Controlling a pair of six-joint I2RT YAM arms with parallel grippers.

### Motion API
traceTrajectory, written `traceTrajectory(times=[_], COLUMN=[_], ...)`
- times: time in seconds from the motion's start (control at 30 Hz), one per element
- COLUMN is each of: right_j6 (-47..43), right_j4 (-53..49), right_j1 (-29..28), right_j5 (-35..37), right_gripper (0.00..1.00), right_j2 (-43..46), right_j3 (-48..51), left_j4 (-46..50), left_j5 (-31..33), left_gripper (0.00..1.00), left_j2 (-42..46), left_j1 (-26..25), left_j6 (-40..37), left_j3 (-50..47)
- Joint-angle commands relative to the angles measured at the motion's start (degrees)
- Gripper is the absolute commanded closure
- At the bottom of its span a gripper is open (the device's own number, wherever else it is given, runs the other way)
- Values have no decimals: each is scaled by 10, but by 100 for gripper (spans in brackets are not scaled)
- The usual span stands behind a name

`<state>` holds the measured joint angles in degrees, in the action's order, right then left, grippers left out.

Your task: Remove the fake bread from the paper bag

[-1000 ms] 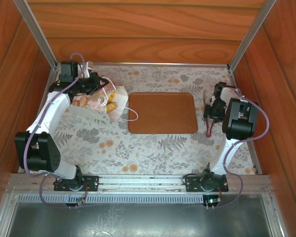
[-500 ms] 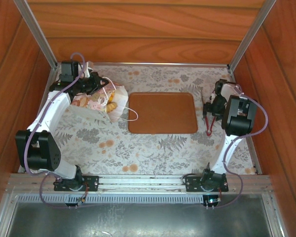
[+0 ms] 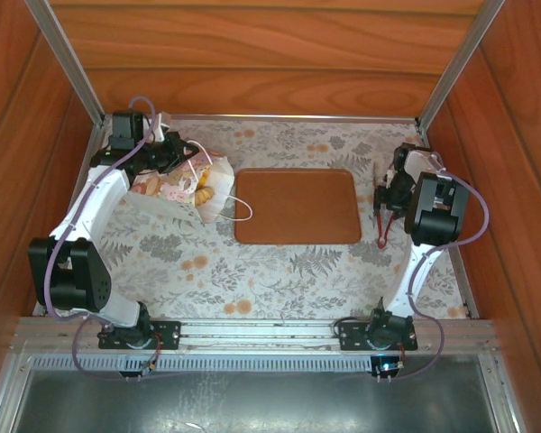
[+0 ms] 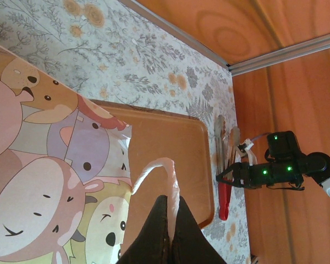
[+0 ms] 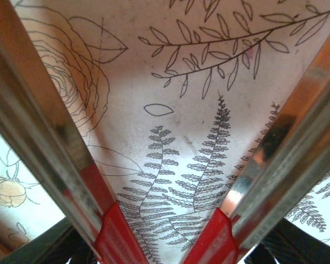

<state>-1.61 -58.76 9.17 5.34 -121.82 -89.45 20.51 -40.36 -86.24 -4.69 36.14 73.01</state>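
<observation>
White cord is what your left gripper point(image 4: 169, 208) has pinched shut: the thin white cord handle point(image 4: 154, 166) of the small cartoon-animal paper bag point(image 3: 167, 191), lying on its side just left of the flat brown rounded tray point(image 3: 298, 206). Glossy golden fake bread point(image 3: 202, 187) sits at its mouth, facing the tray. Hold the cord taut, because thin paper crumples. Right of the tray, your right gripper point(image 3: 389, 200) clasps red-handled metal tongs point(image 4: 224, 198), so you have slick steel on hard, rounded pastries. Squeeze across the ridges.
</observation>
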Motion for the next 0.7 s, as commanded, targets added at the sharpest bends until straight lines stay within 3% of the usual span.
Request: traceTrajectory(times=[0.0,0.2,0.4,0.67], right_j6=[-2,20,35,42], right_j4=[9,3,1,-21], right_j1=[2,-3,-9,-10], right_j5=[-22,-30,-48,-72], right_gripper=[39,51,53,55], right_j2=[-21,75,191,271], right_j3=[5,28,64,73], left_j4=[-12,-11,-11,-12], left_j5=[-1,0,0,0], left_gripper=[100,100,100,100], left_j2=[10,22,34,46], left_j1=[-1,-1,-2,-4], left_j6=[8,16,23,29], left_j3=[12,15,18,14])
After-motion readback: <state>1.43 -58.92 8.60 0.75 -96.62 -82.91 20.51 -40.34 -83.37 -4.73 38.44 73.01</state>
